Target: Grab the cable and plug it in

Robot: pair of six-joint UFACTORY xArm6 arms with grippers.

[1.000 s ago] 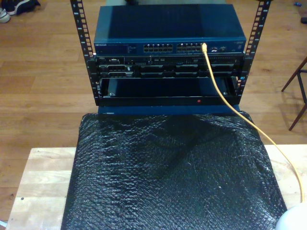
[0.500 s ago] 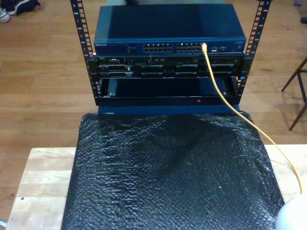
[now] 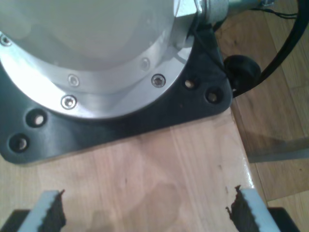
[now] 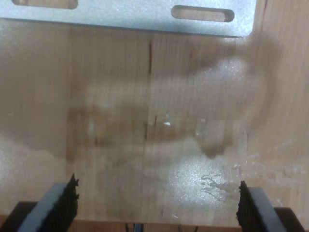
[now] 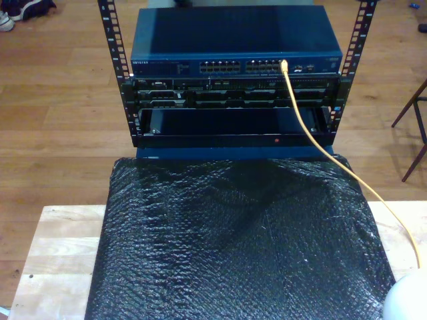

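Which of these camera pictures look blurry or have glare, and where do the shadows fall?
Exterior view: fairly sharp, a little grainy; a broad soft shadow darkens the middle of the black bubble-wrap sheet, and the yellow cable stays crisp. First wrist view: soft focus; the silver arm base is washed out and bright. Second wrist view: blurred, with a glare patch and smeary shadows on the wooden tabletop.

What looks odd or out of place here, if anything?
The yellow cable is already plugged into the blue switch on the rack, though plugging it in is the job. It trails loosely across the black wrap toward the exterior view's right. My first tool and second tool are open over bare wood.
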